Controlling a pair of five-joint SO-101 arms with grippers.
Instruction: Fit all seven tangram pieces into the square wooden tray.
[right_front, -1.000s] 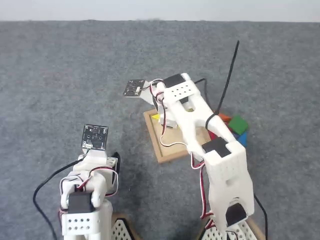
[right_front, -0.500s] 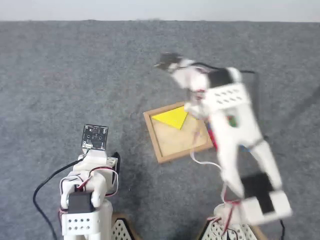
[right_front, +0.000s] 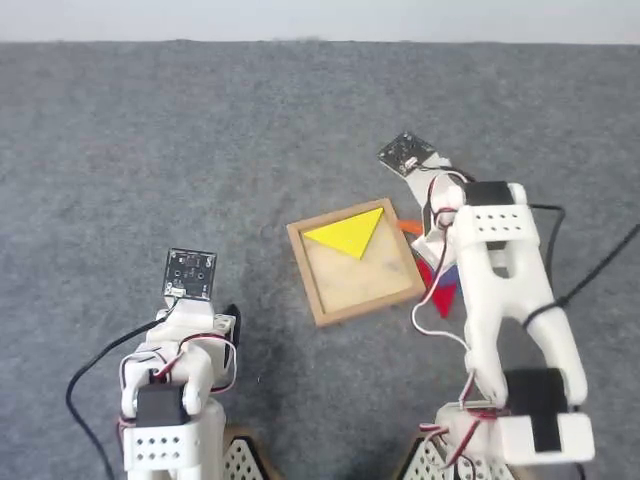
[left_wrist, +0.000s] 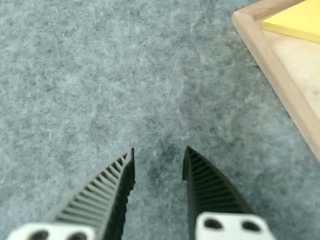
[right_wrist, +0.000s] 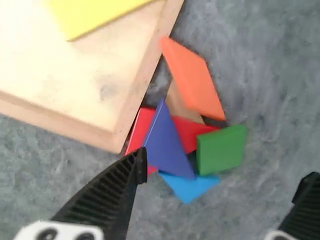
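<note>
while left hand (left_wrist: 159, 151) and right hand (right_wrist: 224, 167) both gape empty — a flat yellow triangle (right_front: 350, 235) sits in the wooden tray (right_front: 304, 275).

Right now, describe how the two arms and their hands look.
The left arm and right arm are white plastic shells with black motor blocks, perforated plates and loose red, white and black cables. Each wrist carries a small square dark circuit board. The left hand and right hand have black, ribbed, tapering fingers on white mounts with screw holes.
</note>
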